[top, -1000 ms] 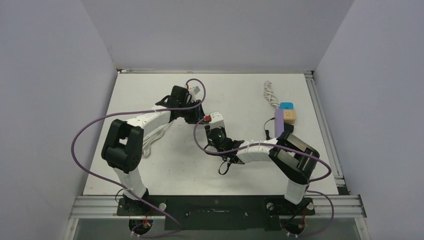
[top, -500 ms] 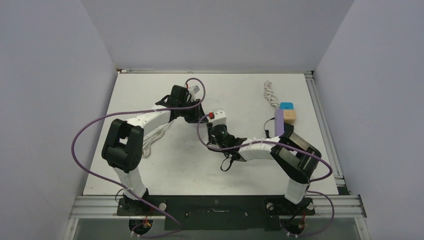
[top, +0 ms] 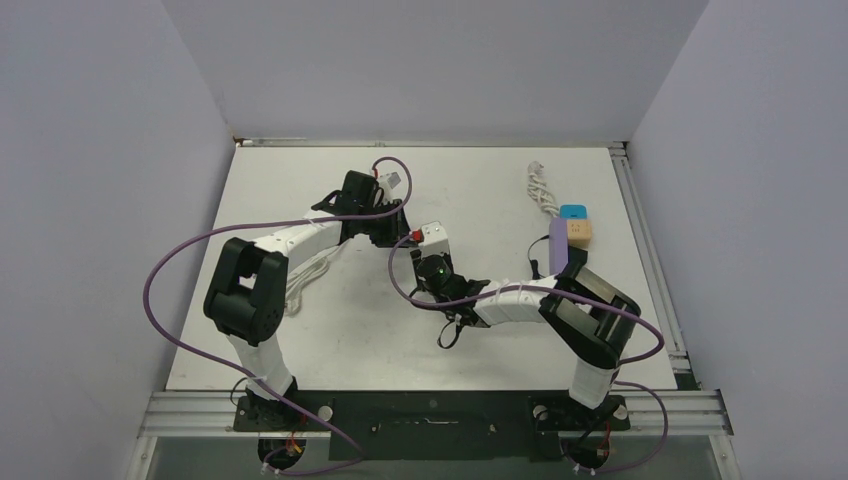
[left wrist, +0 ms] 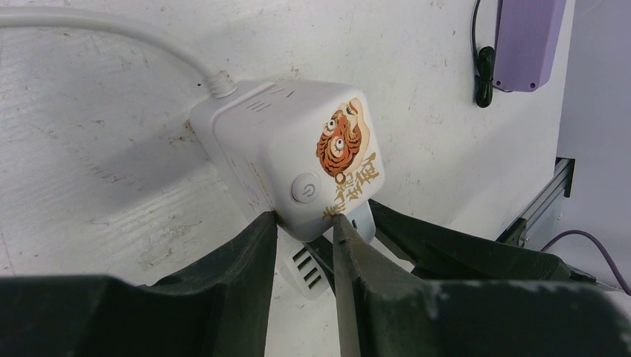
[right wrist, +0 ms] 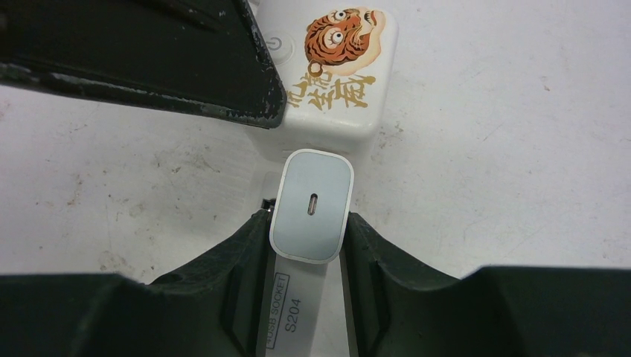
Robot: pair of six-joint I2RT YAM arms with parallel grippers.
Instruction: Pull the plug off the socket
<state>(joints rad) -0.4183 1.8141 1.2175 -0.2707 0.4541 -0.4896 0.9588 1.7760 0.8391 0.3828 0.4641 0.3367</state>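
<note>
The socket (left wrist: 298,149) is a white cube with a tiger sticker and a power button, its white cord leading off to the left. In the top view the socket (top: 433,237) lies mid-table. My left gripper (left wrist: 305,223) is shut on its lower corner, one finger on each side. The plug (right wrist: 312,204), a white charger block whose USB-C port faces the camera, sits against the socket's (right wrist: 327,74) near face. My right gripper (right wrist: 309,238) is shut on the plug's sides. Whether the pins are still in the socket is hidden.
A purple power strip (top: 558,246) lies at the right, with a blue and tan cube (top: 575,225) and a coiled white cable (top: 540,190) behind it. A black cable end (top: 448,335) lies near the right forearm. The socket's white cord (top: 305,275) runs under the left arm.
Half a second ago the right gripper and the socket sat slightly farther back and to the right. They have since returned to where they were a second ago. Both grips are unchanged.
</note>
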